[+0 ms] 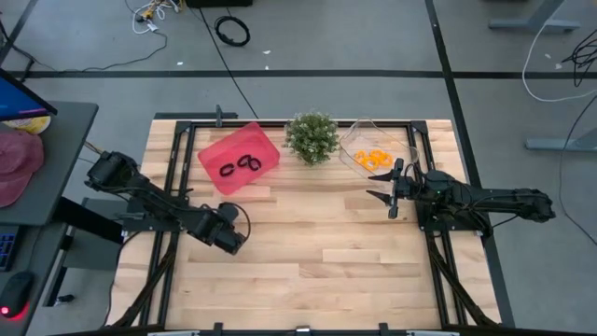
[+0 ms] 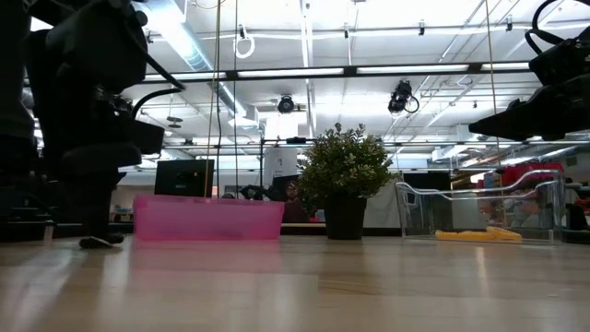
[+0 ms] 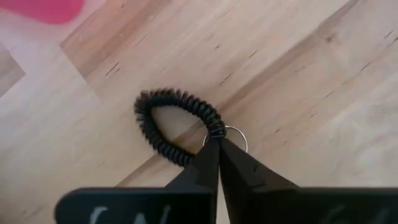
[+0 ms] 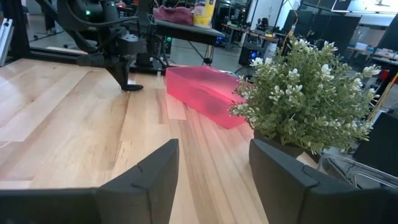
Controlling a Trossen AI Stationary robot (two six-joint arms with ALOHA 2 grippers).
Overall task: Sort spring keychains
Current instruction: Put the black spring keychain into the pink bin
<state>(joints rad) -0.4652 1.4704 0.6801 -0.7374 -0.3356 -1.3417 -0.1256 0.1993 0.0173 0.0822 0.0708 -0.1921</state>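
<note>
A black spring keychain [image 3: 163, 112] is at my left gripper [image 3: 217, 144], which is shut on it in front of the pink bin [image 1: 239, 159]. The same gripper [image 4: 127, 84] points down at the table [image 1: 317, 252]. Three more black keychains [image 1: 240, 166] lie inside the pink bin. Several orange keychains [image 1: 373, 158] lie in the clear bin [image 1: 359, 135]. My right gripper [image 1: 390, 193] hovers open and holding nothing beside the clear bin, and its fingers [image 4: 155, 171] are spread about halfway. My left gripper pinches the black keychain between its two fingertips where the coil meets its small metal ring [image 3: 216, 130]. The fingers come from above, pointing down. The coil loop [image 3: 149, 118] sticks out sideways from the tips, just at the table's surface; whether it rests there, I cannot tell.
A potted plant [image 1: 312, 137] stands between the two bins at the table's far edge. Bare wood spreads across the middle and near part of the table. Black frame rails [image 1: 434, 252] run along the left and right sides.
</note>
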